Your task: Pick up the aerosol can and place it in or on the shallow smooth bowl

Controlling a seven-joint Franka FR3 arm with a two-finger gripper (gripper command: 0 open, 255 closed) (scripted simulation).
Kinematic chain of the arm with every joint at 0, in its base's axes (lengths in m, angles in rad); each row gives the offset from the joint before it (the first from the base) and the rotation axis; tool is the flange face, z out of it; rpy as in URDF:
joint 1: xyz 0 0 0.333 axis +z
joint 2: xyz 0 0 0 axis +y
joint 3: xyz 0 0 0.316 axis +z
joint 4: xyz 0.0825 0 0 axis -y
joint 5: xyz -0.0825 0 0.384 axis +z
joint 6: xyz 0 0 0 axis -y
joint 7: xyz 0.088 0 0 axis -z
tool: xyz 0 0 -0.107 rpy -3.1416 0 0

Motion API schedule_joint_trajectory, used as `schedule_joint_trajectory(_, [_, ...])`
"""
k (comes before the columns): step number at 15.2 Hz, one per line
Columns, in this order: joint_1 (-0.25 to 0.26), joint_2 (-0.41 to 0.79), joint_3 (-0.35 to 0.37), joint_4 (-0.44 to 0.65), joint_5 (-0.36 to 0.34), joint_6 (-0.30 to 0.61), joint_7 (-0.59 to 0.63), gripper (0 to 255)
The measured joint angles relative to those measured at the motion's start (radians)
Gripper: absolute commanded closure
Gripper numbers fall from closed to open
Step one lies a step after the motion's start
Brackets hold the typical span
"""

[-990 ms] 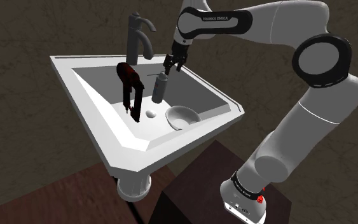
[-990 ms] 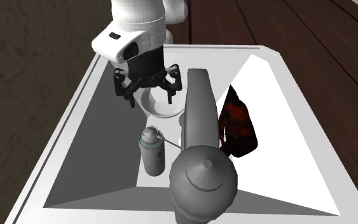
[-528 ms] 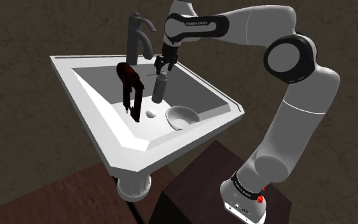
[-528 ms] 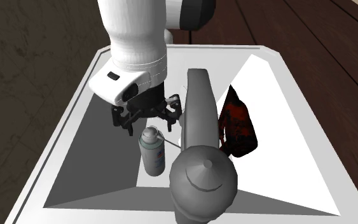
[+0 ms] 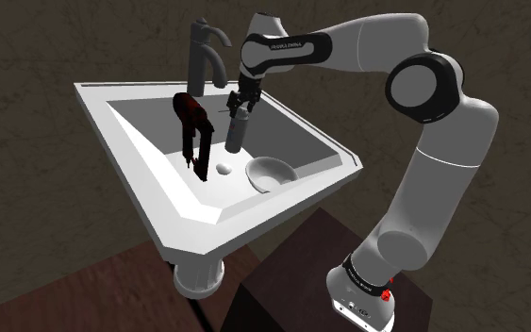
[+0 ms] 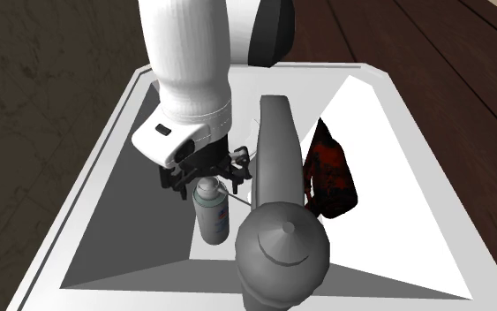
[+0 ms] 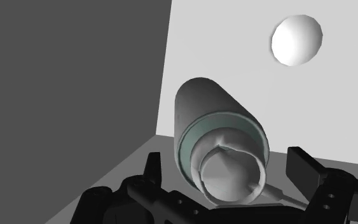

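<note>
Descending over the last second, the claw (image 5: 239, 102) stood released astride the cap of the upright aerosol can (image 5: 235, 134) in the sink (image 5: 159, 226), so clenching came next, before the bowl (image 5: 271, 174).

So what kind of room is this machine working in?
Most likely a bathroom, or a washroom of some sort. A white pedestal sink stands on a wood-plank floor, a tall dark faucet rises at its back, and an aerosol can stands upright in the basin.
</note>
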Motion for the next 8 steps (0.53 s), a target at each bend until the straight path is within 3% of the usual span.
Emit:
schedule_joint_trajectory(4, [0.0,0.001,0.0,-0.002,0.0,0.002,0.0,0])
schedule_joint_trajectory(5, [0.0,0.001,0.0,-0.002,0.0,0.002,0.0,255])
schedule_joint_trajectory(8, [0.0,0.0,0.0,-0.001,0.0,0.002,0.0,255])
